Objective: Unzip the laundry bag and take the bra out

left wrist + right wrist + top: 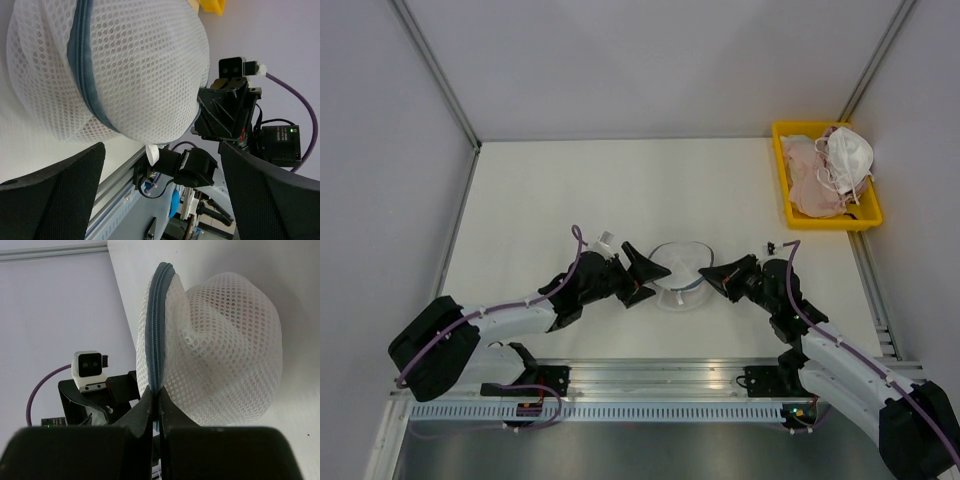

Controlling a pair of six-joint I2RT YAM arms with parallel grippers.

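here, your laundry bag (pixel 682 270) sits on the counter (pixel 570 190) right between the two arms, the left gripper (pixel 658 282) on its left side and the right gripper (pixel 705 271) on its right. the right gripper is pinched closed on the bag's rim, with the blue-grey zipper (pixel 159 325) caught between its fingers and running straight up and away from them along the bag's edge. the left gripper is spread wide and holds nothing; in its wrist view the bag fills the space ahead of the fingers, and the zipper line crosses it on a slant from top to bottom. so the left arm is the free one for the pull, and it would need to travel along that zipper line. i cannot make out the slider in any view. no rose-pink bra shows through the mesh, so i cannot tell whether it is inside. the yellow tray (pixel 782 175) stands well apart at the far right. no readable writing or brand shows anywhere.
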